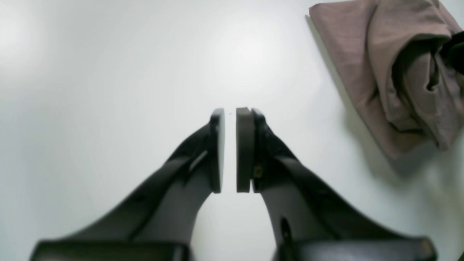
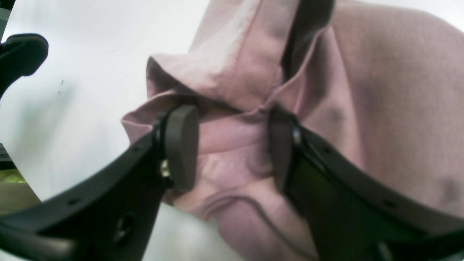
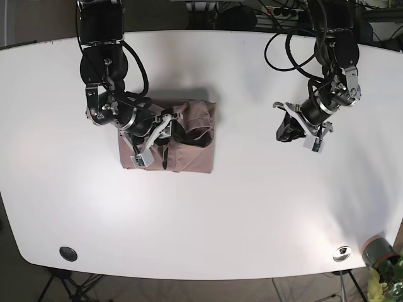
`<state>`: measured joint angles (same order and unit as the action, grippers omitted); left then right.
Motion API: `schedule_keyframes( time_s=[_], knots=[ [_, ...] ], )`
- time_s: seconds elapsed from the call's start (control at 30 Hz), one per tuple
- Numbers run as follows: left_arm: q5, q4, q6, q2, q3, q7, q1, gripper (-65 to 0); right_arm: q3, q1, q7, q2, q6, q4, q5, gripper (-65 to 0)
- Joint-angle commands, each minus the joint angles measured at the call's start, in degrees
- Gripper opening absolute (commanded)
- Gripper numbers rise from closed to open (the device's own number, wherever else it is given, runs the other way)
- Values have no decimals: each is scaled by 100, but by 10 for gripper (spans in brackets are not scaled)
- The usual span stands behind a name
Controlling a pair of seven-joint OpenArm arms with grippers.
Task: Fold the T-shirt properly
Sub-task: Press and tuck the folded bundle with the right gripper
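The dusty-pink T-shirt [image 3: 189, 157] lies bunched and partly folded on the white table, left of centre in the base view. My right gripper [image 3: 169, 129] is right above its rumpled middle. In the right wrist view the gripper [image 2: 233, 123] is open, its pads [image 2: 181, 145] on either side of a raised fold of the shirt [image 2: 380, 90]. My left gripper [image 3: 284, 131] hangs over bare table well to the shirt's right. In the left wrist view it [image 1: 230, 116] is empty with its pads almost together, and the shirt [image 1: 348, 54] shows at the top right.
The white table [image 3: 252, 207] has two round fittings near its front edge [image 3: 68, 253] [image 3: 342, 253]. A small pot [image 3: 378, 255] stands off the front right corner. Cables hang behind the far edge.
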<state>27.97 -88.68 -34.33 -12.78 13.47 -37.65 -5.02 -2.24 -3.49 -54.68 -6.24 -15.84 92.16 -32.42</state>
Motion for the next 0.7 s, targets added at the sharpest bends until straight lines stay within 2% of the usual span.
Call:
schedule_keyframes(
  time_s=[0.0,0.33,0.4,0.57,0.67],
  knots=[
    [100,-85,-27,-63,20,147,40,-608,9,-254,109,22,-21,-7,-111,-352],
    [109,-103,-27,-63,28,147,22,-608,-35,-1141,241,734,-56,-1273,-111,-352],
    [109,-103,-27,-63,37,147,22,-608,-325,-1335,276,901,-56,-1343,-111,-352],
    [109,-121,-27,-63,37,147,22,-608,-624,-1704,285,1156,-12,-1343,-120,-355],
    [109,-138,-27,-63,37,147,22,-610,-624,-1766,241,1156,-12,-1273,-138,-358]
  ],
)
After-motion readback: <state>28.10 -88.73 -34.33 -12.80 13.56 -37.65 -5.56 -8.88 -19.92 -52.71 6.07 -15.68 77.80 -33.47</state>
